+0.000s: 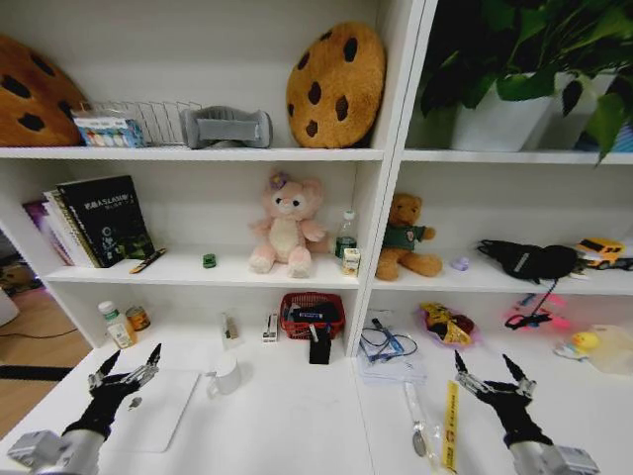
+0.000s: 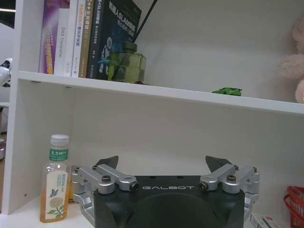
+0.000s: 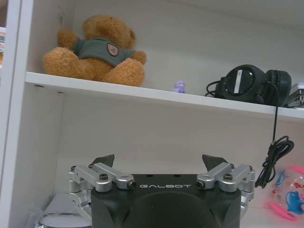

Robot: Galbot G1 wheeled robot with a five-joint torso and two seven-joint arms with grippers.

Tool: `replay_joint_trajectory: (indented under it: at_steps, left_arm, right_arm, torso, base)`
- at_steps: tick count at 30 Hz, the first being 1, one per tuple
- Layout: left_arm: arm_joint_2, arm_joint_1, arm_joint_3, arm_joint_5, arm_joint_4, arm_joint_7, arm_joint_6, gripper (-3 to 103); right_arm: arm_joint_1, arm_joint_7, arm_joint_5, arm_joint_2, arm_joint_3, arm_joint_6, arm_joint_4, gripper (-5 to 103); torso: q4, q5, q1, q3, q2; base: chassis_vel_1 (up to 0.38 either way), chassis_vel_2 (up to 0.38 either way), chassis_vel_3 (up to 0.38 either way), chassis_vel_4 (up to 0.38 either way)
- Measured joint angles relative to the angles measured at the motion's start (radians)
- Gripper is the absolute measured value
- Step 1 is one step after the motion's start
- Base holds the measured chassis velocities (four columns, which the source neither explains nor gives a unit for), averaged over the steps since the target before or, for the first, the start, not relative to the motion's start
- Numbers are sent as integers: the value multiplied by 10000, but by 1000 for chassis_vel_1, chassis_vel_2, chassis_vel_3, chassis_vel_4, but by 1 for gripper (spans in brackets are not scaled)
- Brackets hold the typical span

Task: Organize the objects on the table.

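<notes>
Hovering well above the desk, both arms sit with nothing in them. Left gripper has its jaws spread wide, right gripper the same, wide and empty.

Biggest thing near the left jaws is a flat white slab lying on the desk right under and just beside them; can't tell if it's a laptop. A small white cup stands just past that, toward the middle. Well beyond the left jaws, up on the shelf, books lean together with a marker lying in front of them and a tiny green car further along. A juice bottle stands at the back of the desk beyond the left jaws, off to their outer side.

Between the two sets of jaws, at the back, there's a red basket with a black thing in front. Nearer the right jaws: clear plastic packaging with a cable on top, then a yellow strip and a clear tube lying on the desk just inside them. Headphones sit on the shelf beyond the right jaws.
</notes>
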Motion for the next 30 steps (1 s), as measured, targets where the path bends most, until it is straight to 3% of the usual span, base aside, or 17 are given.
replay_joint_trajectory:
  at_steps: [30]
  left_arm:
    - [0, 0, 0, 0, 0, 0, 0, 100]
  right_arm:
    - [1, 2, -2, -1, -2, -2, -4, 100]
  torso:
    - [-4, 4, -1, 0, 0]
  base:
    - [164, 168, -172, -173]
